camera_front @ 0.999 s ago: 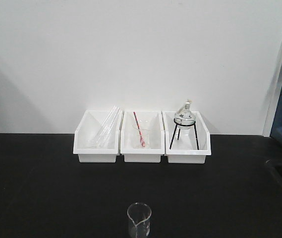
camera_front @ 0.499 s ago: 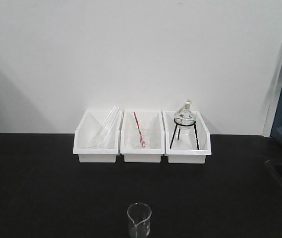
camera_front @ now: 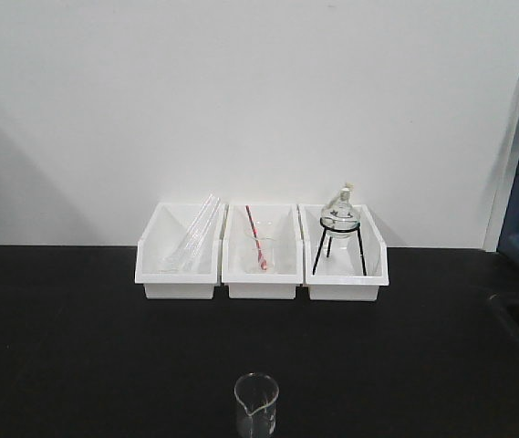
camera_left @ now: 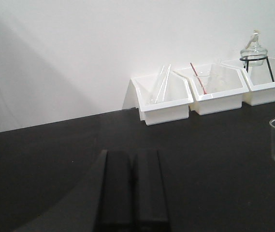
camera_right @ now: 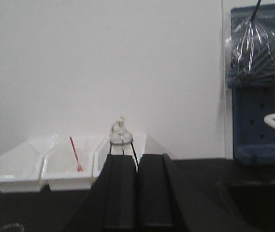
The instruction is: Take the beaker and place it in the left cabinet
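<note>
Clear cylindrical glass beaker (camera_front: 256, 406) upright on matte black bench (camera_front: 77, 347), left gripper (camera_left: 132, 157) and right gripper (camera_right: 137, 162) jaws seemingly pressed together.

The front view looks across the black bench (camera_front: 77, 347) at three white bins (camera_front: 261, 265) against the wall (camera_front: 259, 91), at mid-distance. The left wrist view sits low, with the bins upper right. The right wrist view, higher, has them lower left. Front and left views also share the beaker (camera_front: 256, 406).
</note>
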`<state>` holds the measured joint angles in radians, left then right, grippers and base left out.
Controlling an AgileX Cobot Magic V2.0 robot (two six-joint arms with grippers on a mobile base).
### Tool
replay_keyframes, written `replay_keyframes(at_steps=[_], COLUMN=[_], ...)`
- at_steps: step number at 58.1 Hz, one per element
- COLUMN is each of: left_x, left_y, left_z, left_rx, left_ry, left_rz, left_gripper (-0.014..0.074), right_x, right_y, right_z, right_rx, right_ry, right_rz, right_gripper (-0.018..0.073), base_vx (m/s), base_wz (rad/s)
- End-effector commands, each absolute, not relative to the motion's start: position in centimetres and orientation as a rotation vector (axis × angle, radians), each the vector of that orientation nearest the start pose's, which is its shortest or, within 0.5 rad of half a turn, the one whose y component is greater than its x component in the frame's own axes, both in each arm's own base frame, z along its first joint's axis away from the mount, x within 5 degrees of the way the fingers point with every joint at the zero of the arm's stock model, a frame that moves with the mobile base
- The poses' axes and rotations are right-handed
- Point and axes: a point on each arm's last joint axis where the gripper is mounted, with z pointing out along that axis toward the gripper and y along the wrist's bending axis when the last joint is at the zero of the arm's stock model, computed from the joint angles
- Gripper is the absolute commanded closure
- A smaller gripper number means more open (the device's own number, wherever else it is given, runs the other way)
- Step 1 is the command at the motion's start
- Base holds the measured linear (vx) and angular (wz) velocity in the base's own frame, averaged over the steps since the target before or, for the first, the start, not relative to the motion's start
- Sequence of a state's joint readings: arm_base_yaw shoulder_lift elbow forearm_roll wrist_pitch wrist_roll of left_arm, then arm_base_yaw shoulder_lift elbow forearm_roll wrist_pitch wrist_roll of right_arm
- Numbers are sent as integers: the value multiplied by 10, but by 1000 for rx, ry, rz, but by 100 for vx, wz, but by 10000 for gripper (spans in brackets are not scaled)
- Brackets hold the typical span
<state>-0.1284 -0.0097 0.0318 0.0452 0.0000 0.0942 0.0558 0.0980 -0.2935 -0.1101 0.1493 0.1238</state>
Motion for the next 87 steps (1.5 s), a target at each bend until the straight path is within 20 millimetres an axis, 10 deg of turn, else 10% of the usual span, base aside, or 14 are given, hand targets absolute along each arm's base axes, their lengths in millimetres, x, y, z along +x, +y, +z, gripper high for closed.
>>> replay_keyframes(at_steps=[1, 36, 87], left_x=[55, 55, 55], left_y=[-7, -7, -7], left_z=[205, 205, 205], left_rx=[189, 189, 189], left_ry=[1416, 1416, 1416], left_rz=[2, 2, 2], left_gripper=[595, 595, 595], right_x=[56, 115, 193], right_y=[0, 6, 21], right_z=[306, 291, 244], right_rx=[-60, -233, -323], right_ry=[1456, 1632, 1771], right_rz=[-27, -137, 1], right_gripper=[558, 517, 57], base_vx=[0, 0, 0], base_wz=[0, 0, 0])
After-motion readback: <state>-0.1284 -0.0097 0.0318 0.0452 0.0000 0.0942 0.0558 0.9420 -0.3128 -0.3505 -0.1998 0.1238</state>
